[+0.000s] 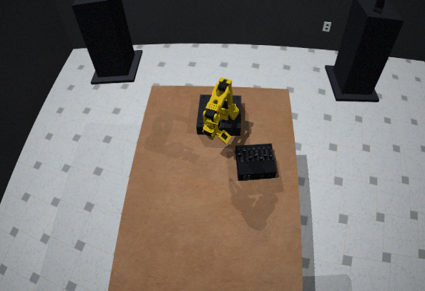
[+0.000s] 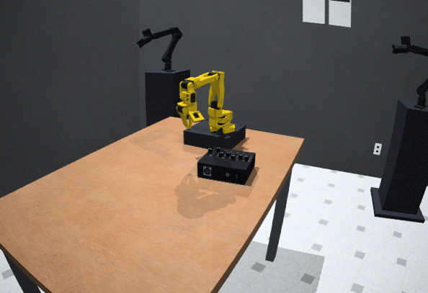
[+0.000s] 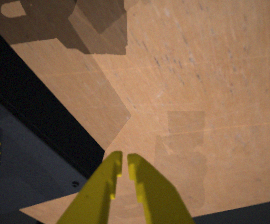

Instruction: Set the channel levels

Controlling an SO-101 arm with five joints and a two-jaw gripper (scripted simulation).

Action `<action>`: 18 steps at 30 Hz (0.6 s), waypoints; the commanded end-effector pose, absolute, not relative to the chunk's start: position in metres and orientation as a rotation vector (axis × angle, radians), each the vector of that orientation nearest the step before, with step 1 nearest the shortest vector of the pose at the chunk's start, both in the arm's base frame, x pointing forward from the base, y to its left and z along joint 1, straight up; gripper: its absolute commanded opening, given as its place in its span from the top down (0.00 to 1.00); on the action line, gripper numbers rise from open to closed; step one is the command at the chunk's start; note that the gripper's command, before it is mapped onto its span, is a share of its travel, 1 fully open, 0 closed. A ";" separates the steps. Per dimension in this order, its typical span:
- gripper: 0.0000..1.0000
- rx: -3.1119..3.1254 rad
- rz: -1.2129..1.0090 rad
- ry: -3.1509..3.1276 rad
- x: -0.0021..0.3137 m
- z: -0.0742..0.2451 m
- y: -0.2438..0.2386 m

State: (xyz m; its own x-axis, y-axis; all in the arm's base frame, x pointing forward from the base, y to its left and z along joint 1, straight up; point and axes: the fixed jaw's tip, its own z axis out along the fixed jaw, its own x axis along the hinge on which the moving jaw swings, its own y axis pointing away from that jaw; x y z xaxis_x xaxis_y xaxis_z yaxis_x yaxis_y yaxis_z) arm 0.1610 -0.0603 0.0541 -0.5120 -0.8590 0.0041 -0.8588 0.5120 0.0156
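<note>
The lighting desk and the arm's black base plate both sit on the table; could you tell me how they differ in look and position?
The lighting desk carries a row of small faders on top and sockets on its front face; the base plate is plain and carries the yellow arm. The desk stands taller and boxier in the exterior view; the base plate is a flatter slab. The desk lies nearer the table's right edge. Both are black and rectangular. The gripper, shut and empty, hangs away from the desk.
</note>
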 end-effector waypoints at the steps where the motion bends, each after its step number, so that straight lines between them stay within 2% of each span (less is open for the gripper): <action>1: 1.00 1.237 0.003 -2.890 0.160 0.059 -0.068; 18: 1.00 0.019 0.002 -3.144 0.151 0.061 -0.092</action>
State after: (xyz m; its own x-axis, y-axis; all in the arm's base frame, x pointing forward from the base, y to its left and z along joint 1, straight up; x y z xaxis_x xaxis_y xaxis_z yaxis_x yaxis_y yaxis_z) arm 0.1521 -0.0864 0.0561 -0.9851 -0.1716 0.0120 -0.1715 0.9851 0.0088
